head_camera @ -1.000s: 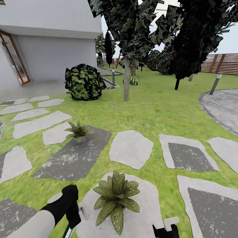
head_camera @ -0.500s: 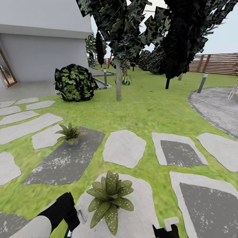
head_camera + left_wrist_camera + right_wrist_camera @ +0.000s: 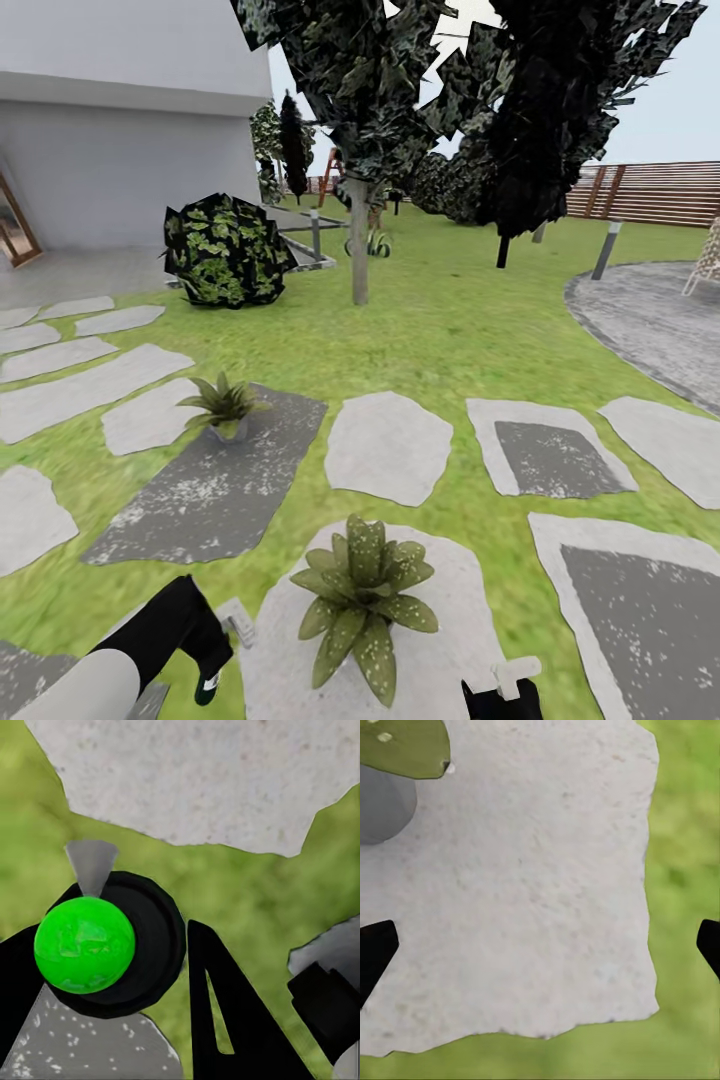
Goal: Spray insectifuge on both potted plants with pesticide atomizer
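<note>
On the pale stepping stone (image 3: 445, 640) nearest the robot, close to its middle, stands one potted plant (image 3: 365, 600), a rosette of pointed, speckled green leaves that hides most of its pot. The second potted plant (image 3: 226, 405) sits farther off to the left, on the left edge of a dark grey stone (image 3: 210, 490), its little grey pot showing under the leaves. Lawn (image 3: 440, 330) runs between the stones up to a round dark bush (image 3: 228, 250), a tree trunk (image 3: 358, 255), a grey house wall (image 3: 130, 170) and a brown slatted fence (image 3: 650, 192).

The left arm (image 3: 150, 650) comes in at the lower left of the head view, just beside the near stone's left edge. In the left wrist view the left gripper (image 3: 135, 967) has its black fingers (image 3: 225, 1020) closed around the pesticide atomizer (image 3: 112, 945), seen end-on as a dark round body with a bright green sphere over it and a small grey cone at its edge; grass and stone lie below. In the head view the bottle's pale trigger head (image 3: 238, 627) pokes out beside the black wrist, just left of the near plant.

The right gripper (image 3: 540, 945) is spread wide and holds nothing: its two dark fingertips (image 3: 375, 952) show at opposite sides of the right wrist view, over the pale stone, with a leaf and the rim of the grey pot (image 3: 382, 810) in one corner.
</note>
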Tool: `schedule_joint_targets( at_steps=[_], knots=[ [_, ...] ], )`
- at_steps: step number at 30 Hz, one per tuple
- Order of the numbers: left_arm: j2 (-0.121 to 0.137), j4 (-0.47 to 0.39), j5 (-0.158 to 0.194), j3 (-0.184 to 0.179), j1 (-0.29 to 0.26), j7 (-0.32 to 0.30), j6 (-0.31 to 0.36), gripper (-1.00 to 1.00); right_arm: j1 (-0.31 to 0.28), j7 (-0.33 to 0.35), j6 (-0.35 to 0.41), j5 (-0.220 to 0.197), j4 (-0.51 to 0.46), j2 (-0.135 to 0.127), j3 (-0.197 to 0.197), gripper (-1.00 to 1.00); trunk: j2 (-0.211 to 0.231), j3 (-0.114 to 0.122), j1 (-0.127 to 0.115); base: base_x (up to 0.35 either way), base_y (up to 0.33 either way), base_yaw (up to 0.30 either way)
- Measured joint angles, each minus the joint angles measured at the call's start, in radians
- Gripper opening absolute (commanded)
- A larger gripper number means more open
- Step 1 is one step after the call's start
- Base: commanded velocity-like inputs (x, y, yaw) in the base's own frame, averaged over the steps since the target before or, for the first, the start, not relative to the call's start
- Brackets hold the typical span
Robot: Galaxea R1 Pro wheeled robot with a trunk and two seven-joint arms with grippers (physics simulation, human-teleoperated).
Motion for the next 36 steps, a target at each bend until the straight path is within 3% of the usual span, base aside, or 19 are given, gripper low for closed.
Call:
schedule_joint_targets(
  at_steps=[5, 12, 24, 29, 36],
  knots=[
    [-0.013, -0.002, 0.001, -0.002, 0.001, 0.000, -0.003, -1.00, 0.000, -0.001, 0.000, 0.000, 0.000, 0.000, -0.001, 1.00, 0.000, 0.000, 0.000, -0.016, 0.321, -0.031],
    [-0.030, -0.001, -0.005, -0.005, 0.001, 0.002, -0.007, -1.00, 0.000, -0.002, 0.000, -0.001, 0.000, 0.000, -0.002, 1.00, 0.000, 0.000, 0.000, -0.065, 0.135, -0.264],
    [-0.030, -0.001, -0.001, -0.003, 0.000, 0.001, -0.009, -1.00, 0.000, -0.002, 0.000, 0.000, 0.000, 0.000, -0.002, 1.00, 0.000, 0.000, 0.000, -0.009, 0.002, -0.300],
    [-0.030, -0.003, 0.000, -0.001, 0.000, 0.001, -0.009, -1.00, 0.000, -0.002, 0.000, 0.000, 0.000, 0.000, -0.002, 1.00, 0.000, 0.000, 0.001, -0.257, 0.010, -0.300],
    [-0.030, -0.003, -0.001, -0.002, 0.000, 0.000, -0.006, -1.00, 0.000, -0.002, 0.000, 0.000, 0.000, 0.000, -0.002, 1.00, 0.000, 0.000, 0.000, -0.148, 0.256, -0.300]
  ],
)
